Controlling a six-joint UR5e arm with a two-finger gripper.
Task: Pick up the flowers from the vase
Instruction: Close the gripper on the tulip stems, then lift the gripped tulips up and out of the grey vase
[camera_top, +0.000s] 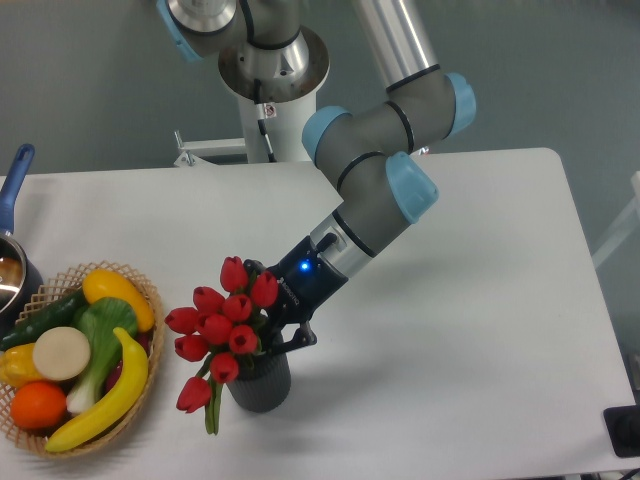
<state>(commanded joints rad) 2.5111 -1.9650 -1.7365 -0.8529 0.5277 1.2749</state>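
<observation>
Flowers (222, 322) in vase (259, 382), hand (275, 318) gripping.

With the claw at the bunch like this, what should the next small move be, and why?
Probably a short straight lift. The claw appears closed around the flowers just above the vase, but the stems still sit in its mouth, so pulling up along the vase's axis should free them without tipping it.

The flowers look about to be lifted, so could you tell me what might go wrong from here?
1. The vase may tip or lift, since the flowers lean left out of it.
2. The end effector is hidden among the stems, so its grip is unclear and the bunch might slip.
3. A leftward swing could brush the wicker basket.
</observation>
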